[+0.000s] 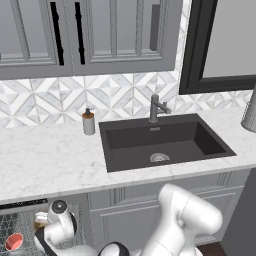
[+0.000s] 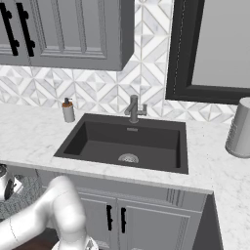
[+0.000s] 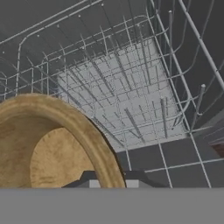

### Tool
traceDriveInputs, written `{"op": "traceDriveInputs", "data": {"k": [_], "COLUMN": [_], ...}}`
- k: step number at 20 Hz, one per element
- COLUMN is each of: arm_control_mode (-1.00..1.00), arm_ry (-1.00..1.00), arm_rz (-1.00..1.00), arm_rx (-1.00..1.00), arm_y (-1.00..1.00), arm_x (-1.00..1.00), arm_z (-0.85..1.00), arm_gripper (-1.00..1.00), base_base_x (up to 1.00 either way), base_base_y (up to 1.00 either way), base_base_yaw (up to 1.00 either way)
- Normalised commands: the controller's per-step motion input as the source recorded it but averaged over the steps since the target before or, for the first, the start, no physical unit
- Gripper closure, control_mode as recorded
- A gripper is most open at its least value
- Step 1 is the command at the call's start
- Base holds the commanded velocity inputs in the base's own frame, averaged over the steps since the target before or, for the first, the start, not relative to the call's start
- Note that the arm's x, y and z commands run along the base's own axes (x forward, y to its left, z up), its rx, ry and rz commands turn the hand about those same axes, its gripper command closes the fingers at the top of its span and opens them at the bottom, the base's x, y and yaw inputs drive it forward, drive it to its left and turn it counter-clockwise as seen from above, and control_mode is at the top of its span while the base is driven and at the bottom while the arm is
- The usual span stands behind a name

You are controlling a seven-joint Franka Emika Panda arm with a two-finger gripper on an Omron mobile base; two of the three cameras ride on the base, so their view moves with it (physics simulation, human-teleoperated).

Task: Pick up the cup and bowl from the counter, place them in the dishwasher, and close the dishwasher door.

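Note:
My gripper (image 3: 112, 183) is shut on the rim of the brown wooden bowl (image 3: 52, 148), which hangs tilted over the grey wire rack (image 3: 122, 92) of the open dishwasher (image 1: 11, 223). The arm bends down below the counter (image 1: 45, 160) at the lower left of the left base view, with its hand (image 1: 56, 222) over the rack. The cup (image 1: 14, 241), with its salmon-red inside, lies in the rack to the left of the hand. The dishwasher's dark control strip (image 1: 25, 204) runs under the counter edge. The dishwasher door is out of view.
A dark sink (image 1: 160, 140) with a grey faucet (image 1: 156, 107) is set in the counter. A soap bottle (image 1: 88, 121) stands left of it, and a grey cylinder (image 2: 240, 128) at the far right. Grey panelled cabinet doors (image 2: 146, 219) sit below the sink.

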Motion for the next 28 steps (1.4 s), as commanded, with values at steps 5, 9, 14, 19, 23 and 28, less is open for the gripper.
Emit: {"op": "traceDriveInputs", "data": {"k": [5,9,14,19,23,28], "arm_control_mode": [-1.0,-1.0,-1.0,-1.0,-1.0,-1.0], "arm_ry": [-0.03,-0.02,0.0,0.0,0.0,-0.06], "arm_rz": [0.0,0.0,0.0,0.0,0.0,0.0], "arm_rx": [0.0,0.0,0.0,0.0,0.0,0.06], "arm_y": [0.04,0.03,0.0,0.0,0.0,-0.05], "arm_x": [0.4,0.12,0.0,-0.03,-0.05,-0.25], "arm_z": [-0.61,-0.69,-0.29,-0.04,0.0,0.21], "arm_gripper": [1.0,1.0,1.0,-1.0,-1.0,-1.0], "base_base_x": [0.0,0.0,0.0,0.0,0.0,0.0], "base_base_y": [0.0,0.0,0.0,0.0,0.0,0.0], "base_base_yaw": [0.0,0.0,0.0,0.0,0.0,0.0]}}
